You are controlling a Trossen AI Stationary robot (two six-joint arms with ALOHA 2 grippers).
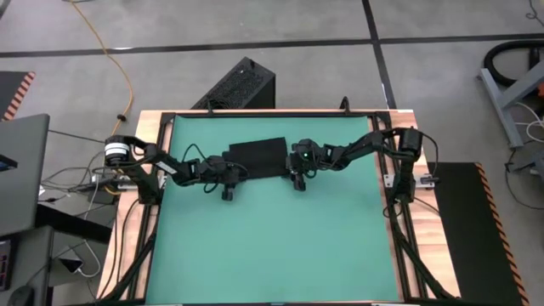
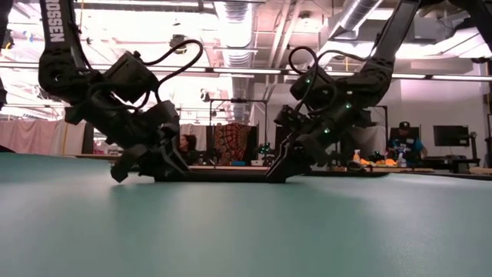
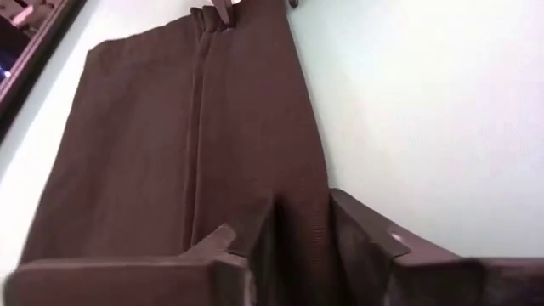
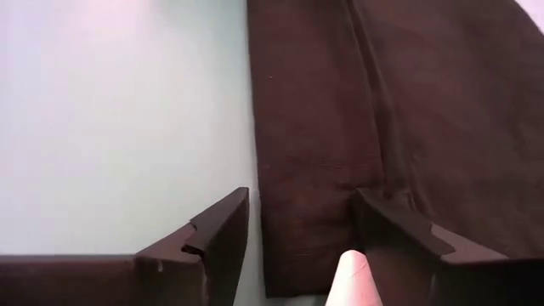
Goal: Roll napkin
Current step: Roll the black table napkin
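The black napkin lies flat as a folded rectangle on the green table, toward its far side. A seam runs along its length, and a small white tag sticks out at its right end. My left gripper is down at the napkin's near left corner, its fingers a narrow gap apart. My right gripper is down at the near right corner, open wider. In the low view both grippers reach the table. My left gripper comes slanting down from the table's left. One fingertip stands on the cloth, and the other stands at the napkin's near edge. The strip of cloth between them lies flat on the table. My right gripper comes slanting down from the table's right. One fingertip stands over the cloth, and the other is on the bare table outside the napkin's near edge. Whether they touch the cloth, I cannot tell.
A rigid black box with vent slots sits on the floor beyond the table's far edge. A laptop and cables lie to the left. The near half of the green table shows bare mat. People and desks show in the room behind.
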